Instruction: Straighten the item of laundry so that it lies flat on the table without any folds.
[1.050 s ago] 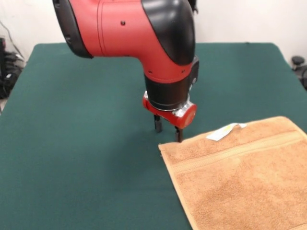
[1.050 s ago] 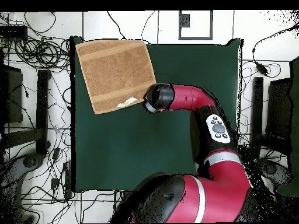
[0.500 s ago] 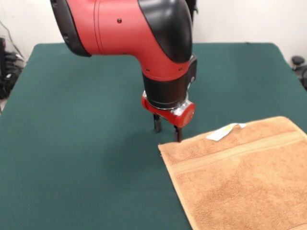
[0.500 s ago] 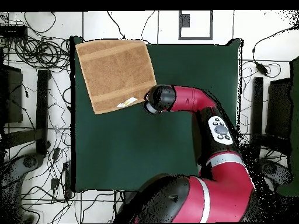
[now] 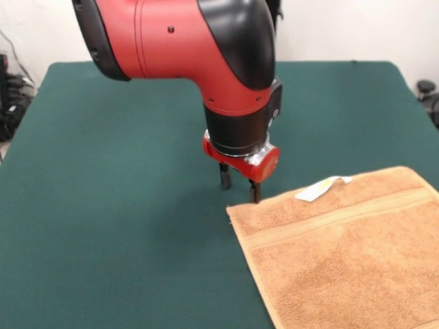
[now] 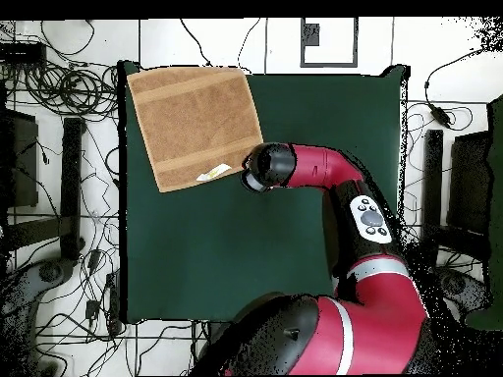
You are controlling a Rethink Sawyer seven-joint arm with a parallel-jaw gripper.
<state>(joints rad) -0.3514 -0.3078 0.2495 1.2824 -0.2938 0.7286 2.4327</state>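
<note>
The towel point(image 5: 343, 253) is seen spread apparently flat, without visible folds, at the table's point(image 5: 123, 205) four o'clock corner, so little appears left, while the gripper point(image 5: 240, 186), parted and empty, is held just beside its corner.

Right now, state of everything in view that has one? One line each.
towel: spread flat, no folds seen, in a table corner, near edge cropped in the front view.
label: sticking out at the towel's hem, lying on the towel.
gripper: open, empty, pointing down, tips low beside the towel's corner.
table: green cloth, towel at one corner.
</note>
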